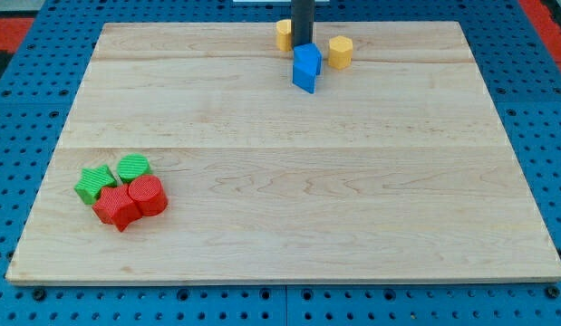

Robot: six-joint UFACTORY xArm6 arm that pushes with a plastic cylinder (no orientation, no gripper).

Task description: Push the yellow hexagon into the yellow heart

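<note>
A yellow block (341, 52), which looks like the hexagon, sits near the view's top, right of centre. A second yellow block (283, 34), likely the heart, sits to its left, partly hidden by my dark rod. My tip (303, 45) is between the two yellow blocks, right at the far edge of a blue block (306, 68). The tip seems to touch the blue block. It is about a block's width left of the hexagon and close beside the heart.
A cluster sits at the view's lower left: a green star (95, 182), a green block (132, 167), a red block (115, 207) and a red cylinder (149, 195). The wooden board (289, 181) lies on a blue pegboard.
</note>
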